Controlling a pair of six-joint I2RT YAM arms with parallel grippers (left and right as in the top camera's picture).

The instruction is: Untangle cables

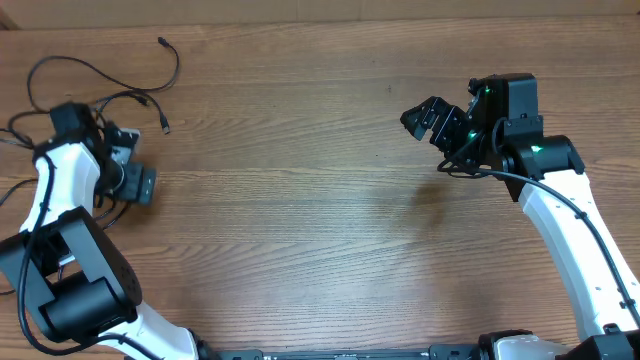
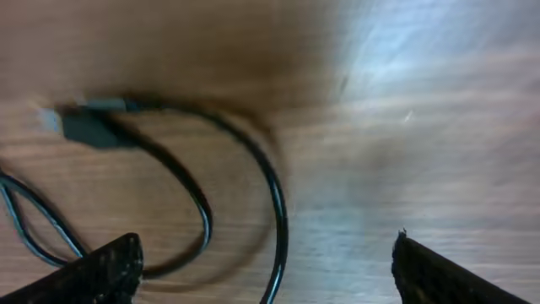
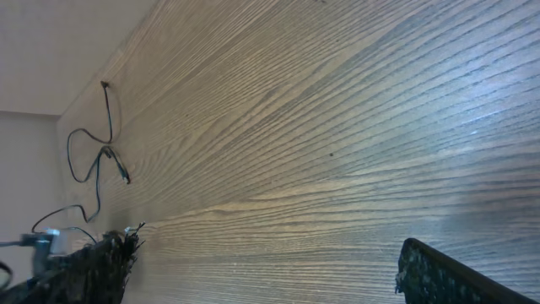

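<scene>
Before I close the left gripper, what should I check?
1. Left gripper open: ok.
2. Cables lying between its fingers: ok, one loop.
3. Plug clear of the fingers: ok, off to one side.
4. Right gripper open and empty: ok.
5. Right gripper near the cables: not ok, it hangs over bare table, far from them.
6. Where the strands knot: cannot tell, the left arm hides part.

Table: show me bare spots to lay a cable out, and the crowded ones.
Bare: the wide middle of the table, from the cables at far left across to the right gripper, and the near strip between the left arm and right arm. Crowded: the far-left corner, where cables loop around the left arm.
</scene>
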